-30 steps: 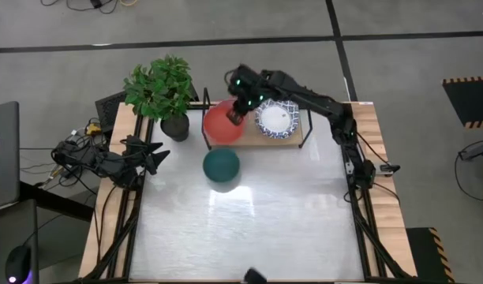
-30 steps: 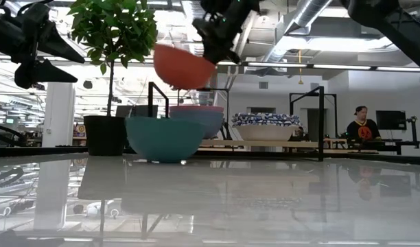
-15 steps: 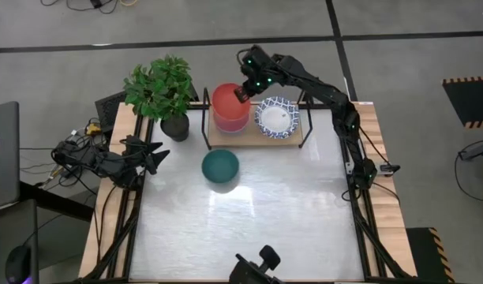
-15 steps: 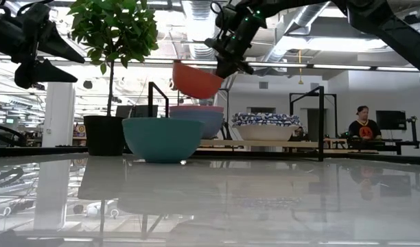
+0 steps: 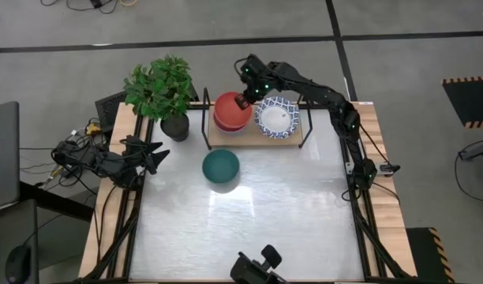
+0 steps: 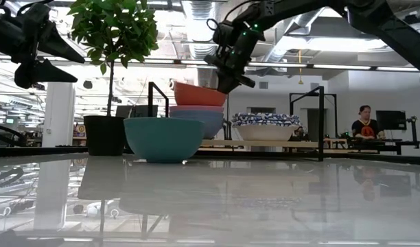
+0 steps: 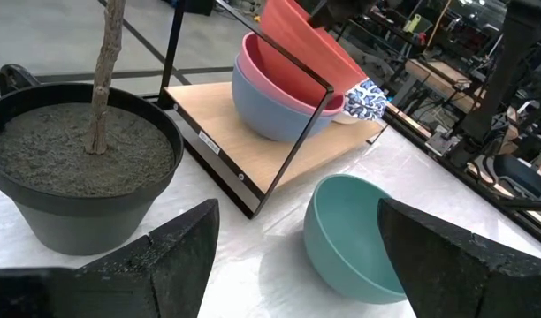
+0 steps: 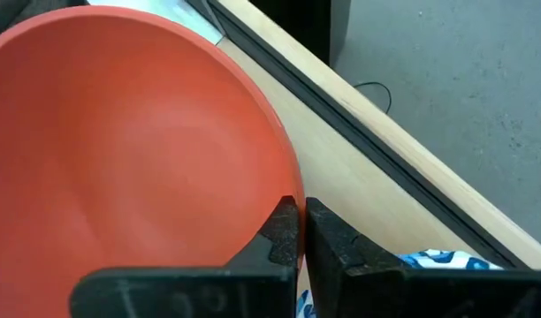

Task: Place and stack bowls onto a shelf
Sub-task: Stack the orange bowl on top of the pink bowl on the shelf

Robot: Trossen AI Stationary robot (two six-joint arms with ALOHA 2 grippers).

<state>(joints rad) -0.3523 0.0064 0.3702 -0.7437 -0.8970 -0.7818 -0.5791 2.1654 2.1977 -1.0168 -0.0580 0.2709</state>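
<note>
While right pincer (image 5: 241,101) grips red bowl (image 5: 229,109) rim, tilted over shelf (image 5: 293,139) stack; left pincer (image 5: 156,155) spread; no legible writing.

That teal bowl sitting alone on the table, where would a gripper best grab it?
By the rim, from above. The teal bowl stands upright and open on the table, so one finger can drop inside and one outside its thin wall, probably on the side away from the shelf.

The right arm reached across to the table's far side, its gripper (image 5: 243,100) pinched shut. The left gripper (image 5: 159,155) waited, fingers spread, at the left edge.
</note>
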